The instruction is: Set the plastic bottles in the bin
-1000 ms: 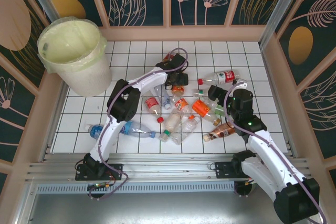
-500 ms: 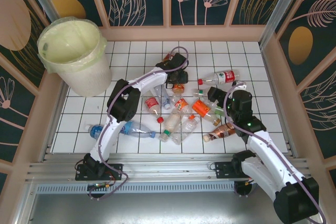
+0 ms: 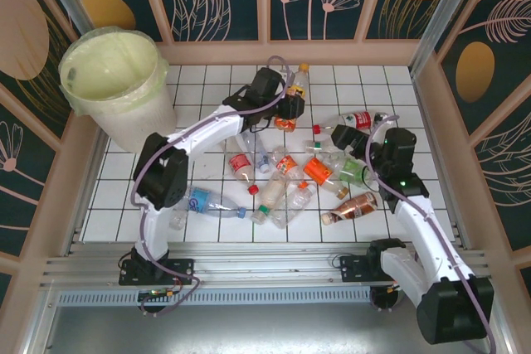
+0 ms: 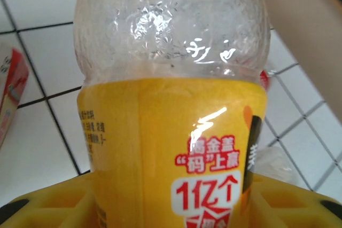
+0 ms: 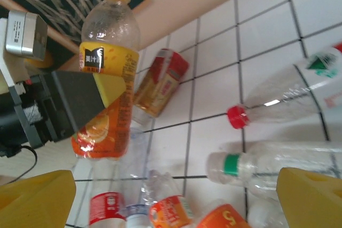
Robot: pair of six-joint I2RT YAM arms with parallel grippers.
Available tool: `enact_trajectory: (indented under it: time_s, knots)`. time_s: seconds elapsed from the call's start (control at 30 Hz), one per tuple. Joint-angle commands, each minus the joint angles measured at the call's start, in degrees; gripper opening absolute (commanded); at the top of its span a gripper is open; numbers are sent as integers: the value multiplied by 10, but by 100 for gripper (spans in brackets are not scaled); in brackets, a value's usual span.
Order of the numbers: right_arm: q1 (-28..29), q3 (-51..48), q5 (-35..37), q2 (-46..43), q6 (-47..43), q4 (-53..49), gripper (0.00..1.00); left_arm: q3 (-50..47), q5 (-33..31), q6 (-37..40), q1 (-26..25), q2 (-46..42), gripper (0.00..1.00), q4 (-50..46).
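My left gripper (image 3: 282, 108) is shut on a clear plastic bottle (image 3: 294, 93) with a yellow-orange label and a yellow cap, held off the tiles near the far wall. Up close, the bottle (image 4: 171, 105) stands between the left gripper's (image 4: 171, 209) yellow fingers. In the right wrist view the same bottle (image 5: 107, 57) hangs in that gripper's pads (image 5: 109, 86). My right gripper (image 3: 347, 140) is open above the heap of bottles (image 3: 290, 176), holding nothing; its fingers (image 5: 37, 198) frame a green-capped bottle (image 5: 278, 166). The cream bin (image 3: 116, 89) stands at the far left.
A red-capped bottle (image 3: 353, 120), an amber one (image 3: 353, 205) and a blue-labelled one (image 3: 199, 201) lie around the heap. A crushed red-labelled bottle (image 5: 160, 84) lies by the far wall. Wooden walls enclose the tiled floor (image 3: 207, 80).
My left gripper closed on the yellow-capped bottle and lifted it from the heap toward the far wall. My right arm stayed roughly in place, still open.
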Motion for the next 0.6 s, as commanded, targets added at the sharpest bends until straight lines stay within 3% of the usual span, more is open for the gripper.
enact_trajectory:
  time_s: [0.0, 0.13, 0.37, 0.57]
  knots:
    - [-10, 38, -122, 24, -5, 45, 97, -44, 73, 46, -3, -39, 53, 55]
    - [-12, 53, -169, 49, 18, 91, 97, -80, 96, 42, -3, -69, 53, 67]
    - [-11, 65, -149, 72, 67, 120, 97, -113, 86, 32, -3, -116, 54, 88]
    - [-11, 68, -185, 84, 95, 166, 97, -131, 83, 26, -3, -139, 55, 96]
